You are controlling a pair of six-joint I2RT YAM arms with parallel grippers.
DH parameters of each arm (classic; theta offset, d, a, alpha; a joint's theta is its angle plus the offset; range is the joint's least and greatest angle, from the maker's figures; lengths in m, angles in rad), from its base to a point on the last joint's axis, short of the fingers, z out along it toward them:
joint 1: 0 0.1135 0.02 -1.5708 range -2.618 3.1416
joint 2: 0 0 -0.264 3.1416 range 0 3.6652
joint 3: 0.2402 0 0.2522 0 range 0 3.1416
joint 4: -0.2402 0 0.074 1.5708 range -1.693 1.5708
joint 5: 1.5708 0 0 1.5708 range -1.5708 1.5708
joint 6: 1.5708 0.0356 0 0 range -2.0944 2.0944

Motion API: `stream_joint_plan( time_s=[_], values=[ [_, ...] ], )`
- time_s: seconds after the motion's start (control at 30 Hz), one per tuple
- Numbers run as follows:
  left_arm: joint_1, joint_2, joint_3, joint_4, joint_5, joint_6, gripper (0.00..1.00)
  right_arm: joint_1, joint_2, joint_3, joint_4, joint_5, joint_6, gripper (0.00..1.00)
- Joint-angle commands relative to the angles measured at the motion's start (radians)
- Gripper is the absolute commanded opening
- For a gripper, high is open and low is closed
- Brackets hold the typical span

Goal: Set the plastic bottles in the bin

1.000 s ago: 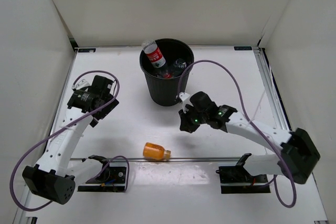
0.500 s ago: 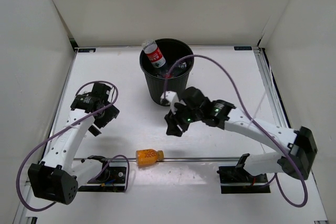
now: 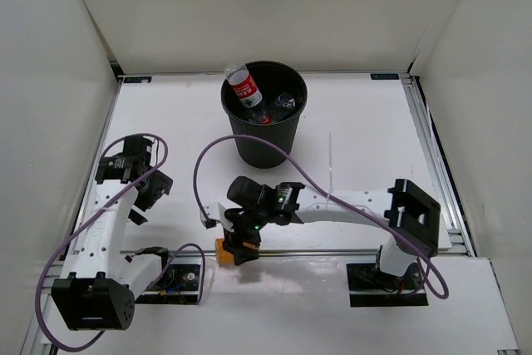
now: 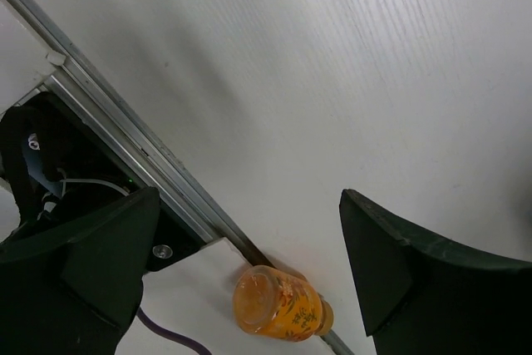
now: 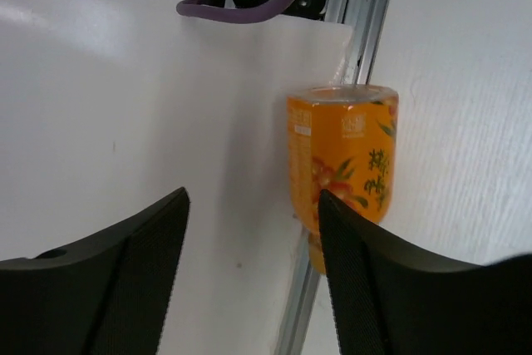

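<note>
The squat orange bottle [image 5: 343, 154] lies on its side against the aluminium rail [image 5: 366, 14] at the front of the table. My right gripper [image 5: 253, 197] hangs open just over it; the bottle sits ahead of the right finger [image 5: 374, 280], not between the jaws. From above only its end [image 3: 222, 248] shows beside that gripper [image 3: 240, 247]. My left gripper [image 4: 248, 197] is open and empty, well left of the bottle [image 4: 278, 301]. The black bin [image 3: 249, 149] stands at the back middle with several clear bottles inside, a red-labelled one [image 3: 245, 89] leaning on its rim.
The rail [image 3: 332, 251] runs across the table front, with a raised white board [image 3: 291, 297] just in front of it carrying both arm mounts [image 3: 170, 278]. Purple cables [image 3: 204, 174] loop from each arm. White walls close in the left, back and right.
My right arm swung from beside the bin down to the front left over the orange bottle, and its jaws opened. The bottle rolled left along the rail. My left arm drew back leftward.
</note>
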Motion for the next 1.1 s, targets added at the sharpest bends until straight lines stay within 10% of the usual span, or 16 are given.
stream_joint_plan(
  time_s=[0.0,0.2,0.87,1.07],
  values=[
    [0.01,-0.024,0.053,-0.068,-0.017,0.033,1.0,0.013,0.051,0.063,0.1,-0.04,-0.037,0.73],
    [0.01,-0.059,0.085,-0.089,-0.058,0.079,1.0,0.013,0.194,0.12,0.147,-0.061,0.017,0.98],
    [0.001,-0.116,0.064,-0.089,-0.069,0.092,1.0,0.004,0.303,-0.035,0.202,0.161,0.205,0.76],
    [0.001,-0.125,0.064,-0.089,-0.069,0.092,1.0,-0.005,0.292,0.0,0.154,0.262,0.199,0.9]
  ],
)
